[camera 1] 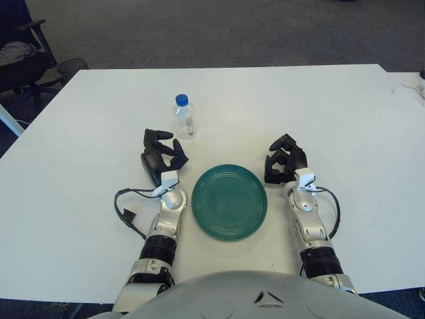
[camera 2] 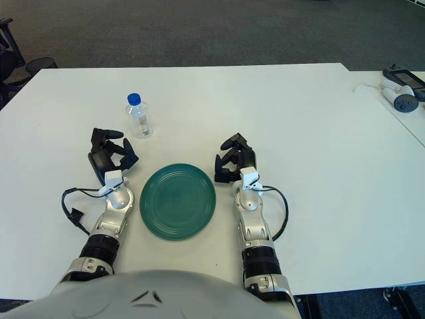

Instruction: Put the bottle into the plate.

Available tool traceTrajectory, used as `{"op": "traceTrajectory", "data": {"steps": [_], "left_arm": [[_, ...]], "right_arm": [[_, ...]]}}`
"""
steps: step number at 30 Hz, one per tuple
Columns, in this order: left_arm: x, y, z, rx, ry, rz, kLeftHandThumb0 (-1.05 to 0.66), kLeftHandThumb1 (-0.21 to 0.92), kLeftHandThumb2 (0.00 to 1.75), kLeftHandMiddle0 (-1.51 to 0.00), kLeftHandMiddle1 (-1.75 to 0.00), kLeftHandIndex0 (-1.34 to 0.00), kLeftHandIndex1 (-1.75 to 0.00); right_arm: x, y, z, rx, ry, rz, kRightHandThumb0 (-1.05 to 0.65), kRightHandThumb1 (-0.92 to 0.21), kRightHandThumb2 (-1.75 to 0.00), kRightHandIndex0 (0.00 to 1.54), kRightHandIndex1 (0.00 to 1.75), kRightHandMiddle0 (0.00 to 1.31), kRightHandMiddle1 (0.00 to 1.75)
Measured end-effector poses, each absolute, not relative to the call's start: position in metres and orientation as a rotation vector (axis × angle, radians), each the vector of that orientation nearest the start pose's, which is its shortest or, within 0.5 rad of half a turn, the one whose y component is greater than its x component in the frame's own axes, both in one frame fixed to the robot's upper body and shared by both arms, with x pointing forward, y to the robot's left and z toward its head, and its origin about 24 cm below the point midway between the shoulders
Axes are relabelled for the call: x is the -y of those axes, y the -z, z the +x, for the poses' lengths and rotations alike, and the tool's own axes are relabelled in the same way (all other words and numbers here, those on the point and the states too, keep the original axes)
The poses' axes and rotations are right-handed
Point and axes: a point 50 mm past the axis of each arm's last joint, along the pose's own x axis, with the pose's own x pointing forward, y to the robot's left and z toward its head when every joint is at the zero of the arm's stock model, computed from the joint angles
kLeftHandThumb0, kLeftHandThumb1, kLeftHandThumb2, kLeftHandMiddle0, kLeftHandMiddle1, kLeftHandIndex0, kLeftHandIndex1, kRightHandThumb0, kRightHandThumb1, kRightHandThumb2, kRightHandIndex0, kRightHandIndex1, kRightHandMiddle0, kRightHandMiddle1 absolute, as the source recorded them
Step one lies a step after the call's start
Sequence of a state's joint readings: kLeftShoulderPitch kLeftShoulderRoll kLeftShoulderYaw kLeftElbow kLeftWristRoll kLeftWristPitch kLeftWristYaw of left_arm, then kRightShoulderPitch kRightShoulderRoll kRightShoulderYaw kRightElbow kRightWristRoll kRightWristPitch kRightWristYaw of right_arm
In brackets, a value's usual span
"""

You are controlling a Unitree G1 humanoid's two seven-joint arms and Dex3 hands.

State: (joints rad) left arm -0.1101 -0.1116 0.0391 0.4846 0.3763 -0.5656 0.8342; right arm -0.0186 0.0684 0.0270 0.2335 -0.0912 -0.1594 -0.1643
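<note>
A small clear bottle (camera 1: pixel 184 117) with a blue cap stands upright on the white table, beyond the plate and to its left. The round green plate (camera 1: pixel 229 201) lies near the table's front edge between my two arms, with nothing in it. My left hand (camera 1: pixel 161 152) shows just left of the plate and a short way in front of the bottle, fingers curled and holding nothing. My right hand (camera 1: pixel 284 158) shows at the plate's right edge, fingers loosely curled and holding nothing.
The white table (camera 1: pixel 332 113) stretches wide behind the bottle. A black cable (camera 1: pixel 126 206) loops by my left forearm. A second table at the far right carries small devices (camera 2: pixel 402 90). An office chair (camera 1: pixel 20 56) stands at the back left.
</note>
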Motion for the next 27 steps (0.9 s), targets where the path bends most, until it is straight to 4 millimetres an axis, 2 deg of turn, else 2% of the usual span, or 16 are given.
{"op": "traceTrajectory", "data": {"steps": [8,11,14,17,22,27], "left_arm": [[-0.1443,-0.0142,0.2451,0.245,-0.694,0.128,-0.39,0.68,0.83,-0.06,-1.75,-0.33,-1.75],[-0.1450,-0.0134,0.2443,0.231,-0.698,0.133,-0.38,0.73,0.76,-0.02,-1.56,-0.30,-1.75],[-0.1452,-0.0126,0.2430,0.214,-0.685,0.143,-0.64,0.77,0.50,-0.01,-1.40,-0.10,-1.70],[-0.1445,-0.0120,0.2420,0.202,-0.667,0.145,-0.76,0.86,0.33,0.00,-1.25,-0.03,-1.61],[-0.1421,-0.0133,0.2430,0.196,-0.625,0.139,-0.83,0.91,0.40,0.00,-1.01,0.00,-1.33],[-0.1385,-0.0171,0.2447,0.213,-0.582,0.137,-0.82,0.92,0.53,0.00,-0.89,0.00,-1.10]], "right_arm": [[0.1315,-0.0075,0.2513,-0.051,0.108,-0.027,0.00,-0.04,-1.61,0.82,1.68,0.60,1.75],[0.1315,-0.0075,0.2513,-0.051,0.108,-0.027,0.00,-0.05,-1.61,0.83,1.68,0.59,1.75],[0.1315,-0.0075,0.2513,-0.051,0.108,-0.027,0.00,-0.04,-1.61,0.82,1.68,0.60,1.75],[0.1316,-0.0075,0.2513,-0.051,0.111,-0.028,0.00,-0.04,-1.62,0.82,1.70,0.60,1.75],[0.1317,-0.0076,0.2512,-0.050,0.117,-0.031,0.00,-0.04,-1.61,0.82,1.69,0.60,1.75],[0.1319,-0.0076,0.2513,-0.050,0.123,-0.033,0.00,-0.05,-1.61,0.82,1.69,0.59,1.75]]}}
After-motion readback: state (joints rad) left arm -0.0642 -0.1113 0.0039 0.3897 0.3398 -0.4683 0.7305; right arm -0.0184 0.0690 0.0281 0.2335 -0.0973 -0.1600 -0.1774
